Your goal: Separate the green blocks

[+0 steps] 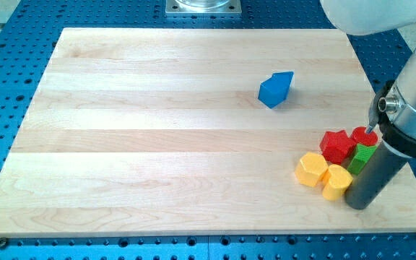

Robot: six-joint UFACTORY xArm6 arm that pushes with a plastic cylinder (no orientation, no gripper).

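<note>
A green block (362,157) lies near the view's lower right, partly hidden behind the dark rod. Only one green block shows. It touches a red block (337,145) on its left and a second red block (365,136) above it. My tip (360,204) rests on the board just below and right of the green block, next to a yellow block (336,180).
Another yellow block (312,169) sits left of the first. A blue block (276,89) lies alone toward the view's upper middle right. The wooden board (157,144) ends close to the cluster at the right and bottom edges.
</note>
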